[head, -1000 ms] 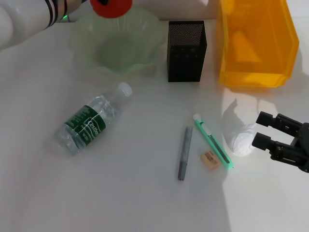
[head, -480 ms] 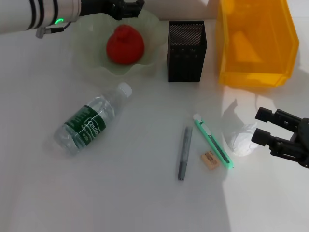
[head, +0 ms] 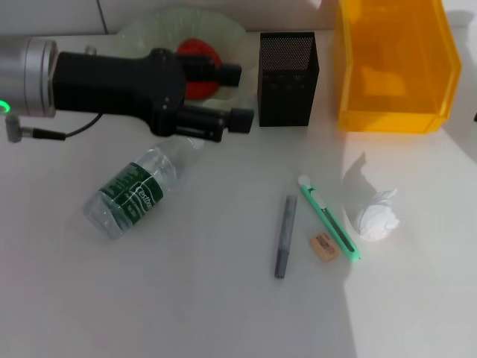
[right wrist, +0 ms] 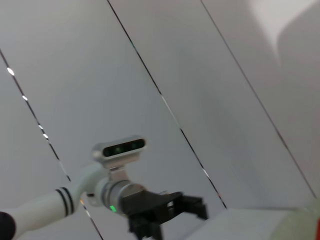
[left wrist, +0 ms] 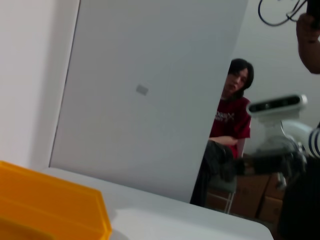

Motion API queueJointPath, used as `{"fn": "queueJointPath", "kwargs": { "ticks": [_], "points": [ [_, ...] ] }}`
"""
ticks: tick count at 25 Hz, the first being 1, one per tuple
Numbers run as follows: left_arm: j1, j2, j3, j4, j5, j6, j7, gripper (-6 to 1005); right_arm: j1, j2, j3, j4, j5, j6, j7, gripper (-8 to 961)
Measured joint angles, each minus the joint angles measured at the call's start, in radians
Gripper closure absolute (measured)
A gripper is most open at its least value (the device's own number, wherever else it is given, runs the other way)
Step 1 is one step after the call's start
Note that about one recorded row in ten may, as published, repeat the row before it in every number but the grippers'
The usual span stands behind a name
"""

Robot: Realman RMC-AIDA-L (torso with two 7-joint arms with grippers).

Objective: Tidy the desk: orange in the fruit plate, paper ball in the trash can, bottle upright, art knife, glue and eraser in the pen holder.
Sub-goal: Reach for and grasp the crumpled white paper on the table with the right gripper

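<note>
Overhead, the left gripper's (head: 235, 95) open jaws hover over the scalloped translucent fruit plate (head: 141, 30).

robot lab or test room: my white tabletop (head: 223, 313), plain grey wall panels (left wrist: 150, 90), stacked cardboard boxes (left wrist: 260, 197) beyond the table's far edge, seated onlooker (left wrist: 232, 117).

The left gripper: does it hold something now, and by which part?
Nothing is held. The left gripper is open and empty above the fruit plate; the red-orange fruit lies in the plate.
</note>
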State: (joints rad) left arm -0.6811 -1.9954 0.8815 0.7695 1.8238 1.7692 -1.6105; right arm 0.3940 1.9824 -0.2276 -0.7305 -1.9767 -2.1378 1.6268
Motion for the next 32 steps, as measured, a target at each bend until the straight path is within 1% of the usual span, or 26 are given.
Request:
{"fn": "queueJointPath", "kwargs": {
  "ticks": [1,4,5,6,8,9,10,12,14,15,16,19,20,21,24,27,32],
  "points": [
    [0.000,0.000,0.000,0.000,0.000,0.000,0.000,158,0.006,0.001,-0.004,-0.087,0.002,-0.002,0.076,140],
    [0.047,-0.014,0.019,0.031,0.046,-0.003,0.010,157,0.020,0.006,-0.047,-0.356,-0.002,-0.001,0.315,140],
    [0.058,-0.017,0.020,0.031,0.066,-0.005,0.014,157,0.025,0.010,-0.121,-0.551,-0.006,-0.001,0.468,140],
    [0.066,-0.019,0.021,0.030,0.080,-0.004,0.015,156,0.025,0.010,-0.121,-0.551,-0.006,-0.001,0.468,140],
    [0.070,-0.019,0.022,0.030,0.092,-0.003,0.015,157,0.025,0.018,-0.206,-0.744,-0.023,-0.002,0.595,140],
    [0.080,-0.021,0.027,0.039,0.127,0.009,0.006,157,0.025,0.022,-0.249,-0.826,-0.049,0.000,0.643,140],
    [0.081,-0.021,0.027,0.041,0.133,0.010,0.004,158,0.028,0.027,-0.293,-0.902,-0.077,0.002,0.682,140],
    [0.083,-0.021,0.028,0.058,0.179,0.014,-0.015,159,0.052,0.029,-0.375,-0.973,-0.158,0.006,0.732,140],
    [0.080,-0.022,0.028,0.082,0.236,0.019,-0.047,161,0.087,0.031,-0.458,-0.978,-0.241,0.011,0.762,140],
    [0.080,-0.024,0.028,0.088,0.251,0.021,-0.053,161,0.133,0.040,-0.531,-0.913,-0.339,0.033,0.773,140],
    [0.079,-0.027,0.027,0.096,0.273,0.022,-0.060,162,0.133,0.040,-0.531,-0.913,-0.339,0.033,0.773,140],
    [0.091,-0.037,0.026,0.111,0.295,0.016,-0.055,164,0.184,0.061,-0.612,-0.792,-0.479,0.123,0.766,140],
    [0.100,-0.044,0.028,0.120,0.311,0.007,-0.052,165,0.201,0.076,-0.662,-0.732,-0.540,0.193,0.764,140],
    [0.100,-0.044,0.028,0.120,0.311,0.007,-0.052,165,0.201,0.076,-0.662,-0.732,-0.540,0.193,0.764,140],
    [0.103,-0.057,0.029,0.129,0.360,-0.004,-0.051,167,0.210,0.096,-0.744,-0.654,-0.582,0.297,0.768,140],
    [0.110,-0.068,0.029,0.141,0.379,-0.021,-0.048,169,0.216,0.095,-0.834,-0.573,-0.590,0.373,0.788,140],
    [0.115,-0.070,0.023,0.145,0.374,-0.034,-0.047,173,0.236,0.096,-0.899,-0.504,-0.596,0.434,0.798,151]
  ]
}}
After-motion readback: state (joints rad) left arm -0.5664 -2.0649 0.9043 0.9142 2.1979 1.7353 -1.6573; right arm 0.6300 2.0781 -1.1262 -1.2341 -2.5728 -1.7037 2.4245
